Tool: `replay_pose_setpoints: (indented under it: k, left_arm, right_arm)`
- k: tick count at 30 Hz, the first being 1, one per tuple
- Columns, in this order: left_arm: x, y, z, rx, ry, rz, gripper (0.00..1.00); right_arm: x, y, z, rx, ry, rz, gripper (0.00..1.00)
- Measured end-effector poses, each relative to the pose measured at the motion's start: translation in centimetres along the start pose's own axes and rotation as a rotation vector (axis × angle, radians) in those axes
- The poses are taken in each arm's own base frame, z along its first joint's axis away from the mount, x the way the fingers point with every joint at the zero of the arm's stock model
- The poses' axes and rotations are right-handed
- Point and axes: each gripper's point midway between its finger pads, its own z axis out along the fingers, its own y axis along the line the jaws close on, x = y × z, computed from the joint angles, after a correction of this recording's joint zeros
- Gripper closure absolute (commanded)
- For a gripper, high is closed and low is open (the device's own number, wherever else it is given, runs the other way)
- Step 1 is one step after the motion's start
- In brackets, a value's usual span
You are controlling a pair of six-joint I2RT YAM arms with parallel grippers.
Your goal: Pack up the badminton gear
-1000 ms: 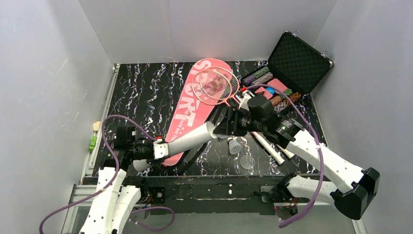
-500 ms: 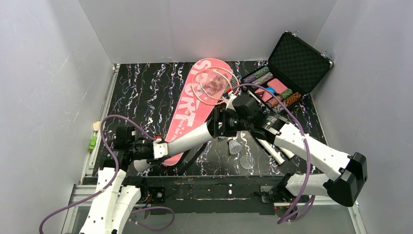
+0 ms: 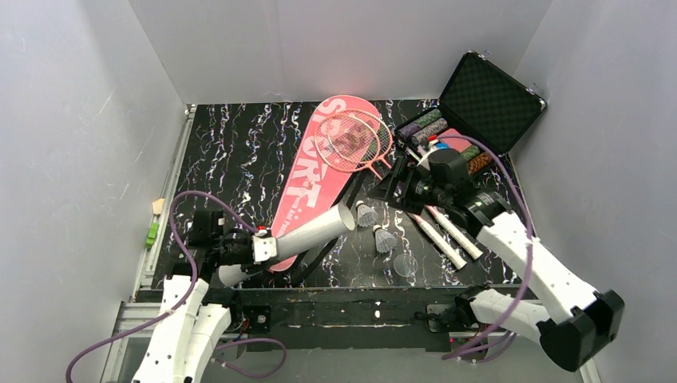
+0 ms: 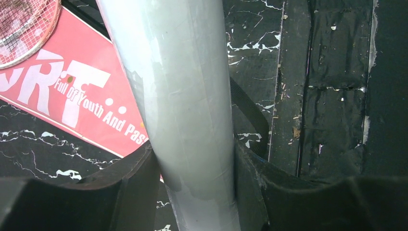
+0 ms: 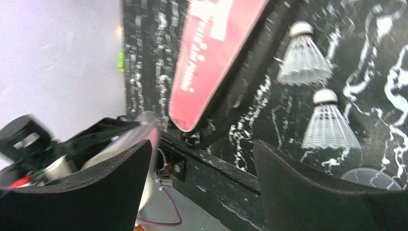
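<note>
Tabletop (image 3: 239, 152): black, marbled with white veins
Racket bag (image 3: 307, 183): long, pink, flat, white "SPORT" lettering; lies slantwise, wide end far; whether anything is inside cannot be told
Case (image 3: 488, 100): black, hard, lid open and foam-lined; tray holds patterned chip rolls (image 3: 427, 124); far right corner
Rackets (image 3: 351, 140): two, pink frames, strung heads stacked on the bag's wide end, white handles on the tabletop to the right
Tube (image 3: 313, 230): long, white-grey, smooth card, gripped near its base by the left jaws, slanting over the bag's narrow end; open mouth rightward, contents not visible
Right jaws: spread wide, empty, above the racket shafts
Shuttlecocks: two, white feather, cork tips; one (image 3: 366, 214) just beside the tube mouth, one (image 3: 386, 239) nearer
Disc (image 3: 405, 266): small, clear, round, near front edge
</note>
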Motion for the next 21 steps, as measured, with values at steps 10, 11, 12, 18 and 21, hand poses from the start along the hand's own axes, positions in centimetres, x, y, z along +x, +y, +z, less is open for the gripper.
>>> replay_pose_setpoints:
  k: [10,11,12,18,21]
  left_arm:
    - [-0.1,-0.2,-0.2,-0.006,-0.001,0.008,0.99]
    - [-0.1,-0.2,-0.2,-0.006,-0.001,0.007,0.99]
    - [-0.1,-0.3,-0.2,-0.006,-0.001,0.007,0.99]
    - [-0.1,-0.3,-0.2,-0.006,0.000,0.007,1.00]
    - [-0.1,-0.3,-0.2,-0.006,0.000,0.007,1.00]
  right_arm:
    - [4.7,-7.9,7.1,0.231,0.211,0.168,0.14]
    - [4.7,-8.1,7.5,0.234,0.214,0.173,0.15]
    - [4.8,-8.3,8.0,0.239,0.218,0.180,0.15]
    - [5.2,-10.3,11.1,0.292,0.229,0.238,0.21]
    - [5.6,-11.7,12.8,0.338,0.242,0.277,0.26]
